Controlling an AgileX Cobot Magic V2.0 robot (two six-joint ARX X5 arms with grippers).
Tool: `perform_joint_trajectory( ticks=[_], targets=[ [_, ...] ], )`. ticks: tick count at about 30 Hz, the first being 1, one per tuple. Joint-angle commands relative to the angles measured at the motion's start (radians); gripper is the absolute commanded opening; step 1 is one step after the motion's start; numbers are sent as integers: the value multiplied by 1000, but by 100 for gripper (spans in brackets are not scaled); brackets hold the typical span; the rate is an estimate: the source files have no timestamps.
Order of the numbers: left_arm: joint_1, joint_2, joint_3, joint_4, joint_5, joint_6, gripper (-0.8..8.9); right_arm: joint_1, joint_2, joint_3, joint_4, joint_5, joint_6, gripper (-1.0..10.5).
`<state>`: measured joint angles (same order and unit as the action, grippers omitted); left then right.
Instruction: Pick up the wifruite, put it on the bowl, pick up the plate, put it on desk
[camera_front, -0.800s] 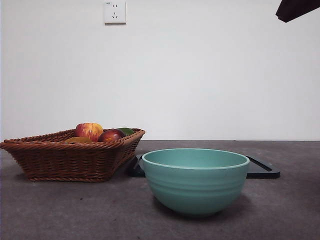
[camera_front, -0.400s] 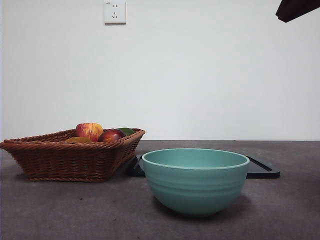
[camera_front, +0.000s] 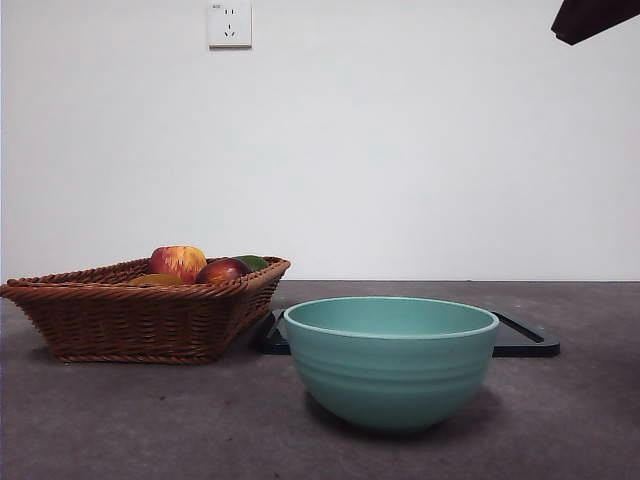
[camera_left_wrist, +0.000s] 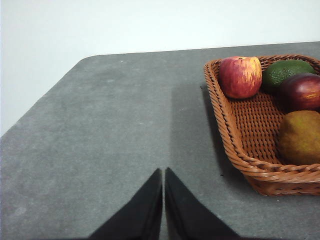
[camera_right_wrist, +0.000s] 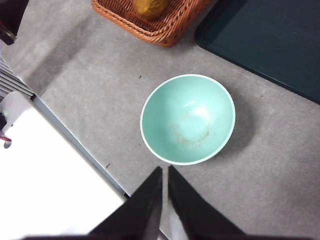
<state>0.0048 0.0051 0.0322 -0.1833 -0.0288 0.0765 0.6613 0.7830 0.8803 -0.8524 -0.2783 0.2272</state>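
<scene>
Over on the left: wicker basket (camera_front: 140, 310) with the wifruite (camera_left_wrist: 300, 136) inside, untouched
Bowl (camera_front: 390, 360): empty, near centre of the desk (camera_front: 150, 420)
Dark tray (camera_front: 525, 338): flat behind the bowl
Left gripper (camera_left_wrist: 163, 175): clenched, empty, above bare desk beside the basket
Right gripper (camera_right_wrist: 165, 172): pinched together, empty, high above the bowl
Progress: nothing done; all steps remain

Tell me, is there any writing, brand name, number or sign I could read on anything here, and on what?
None can be read.
wall socket: a tiny dark mark at its top left corner, too small to read.
bowl, wicker basket, fruits and dark tray: no lettering or label visible in any view.
white surface beside the desk in the right wrist view: blank.
</scene>
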Motion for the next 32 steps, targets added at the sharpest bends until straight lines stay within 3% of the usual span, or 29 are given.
perform_joint_trajectory(
  ticks=[1, 4, 9, 19, 23, 32],
  targets=[
    [2, -2, -20, -6, -5, -10, 7, -24, -8, 18, 28, 32, -79, 12],
    [2, -2, -20, -6, -5, -10, 7, -97, -25, 15, 92, 73, -121, 12],
    [2, -2, -20, -6, -5, -10, 7, -286, -99, -34, 258, 74, -134, 12],
    [2, -2, -20, -6, -5, -10, 7, -602, -352, -336, 628, 74, -210, 12],
    [2, -2, -20, -6, -5, -10, 7, -652, -454, -474, 735, 109, -221, 12],
    [2, -2, -20, -6, -5, -10, 7, -659, -639, -706, 830, 223, -220, 11]
  ],
)
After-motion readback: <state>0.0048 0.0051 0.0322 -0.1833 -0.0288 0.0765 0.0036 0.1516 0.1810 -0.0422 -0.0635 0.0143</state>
